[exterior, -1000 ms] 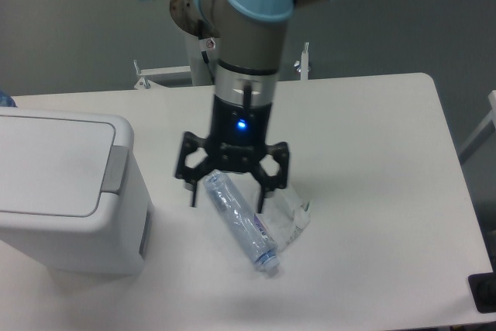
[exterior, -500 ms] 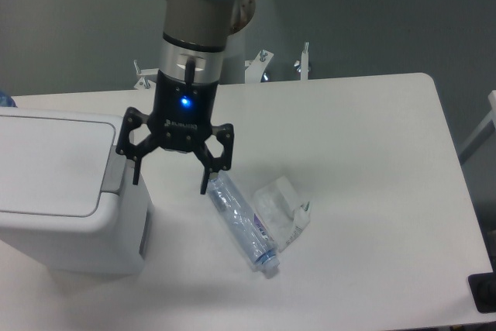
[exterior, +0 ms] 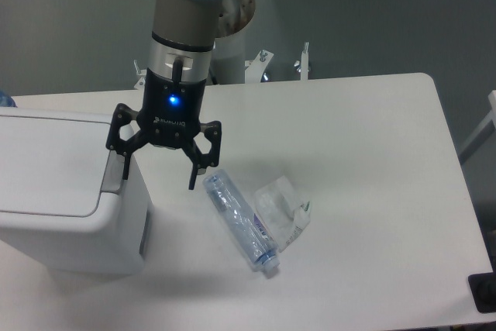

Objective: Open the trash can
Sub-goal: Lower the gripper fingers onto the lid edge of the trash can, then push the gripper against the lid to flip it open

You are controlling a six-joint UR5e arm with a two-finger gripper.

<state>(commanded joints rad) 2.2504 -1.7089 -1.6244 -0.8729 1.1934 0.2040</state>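
The trash can [exterior: 54,215] is a big white box at the left of the table, its flat lid [exterior: 46,160] down. A grey push tab [exterior: 114,176] sits on its right rim. My gripper [exterior: 159,178] hangs open beside the can's right edge, pointing down. Its left finger [exterior: 124,165] stands over the grey tab; I cannot tell whether it touches. Its right finger hangs above the table surface, clear of the can. Nothing is between the fingers.
A clear plastic bottle [exterior: 239,222] lies on its side right of the gripper. A crumpled clear wrapper [exterior: 283,205] lies against it. A dark object [exterior: 483,292] sits at the table's front right corner.
The gripper has travelled left from above the bottle to the trash can's right rim, staying open. The bottle, wrapper and lid have not moved.
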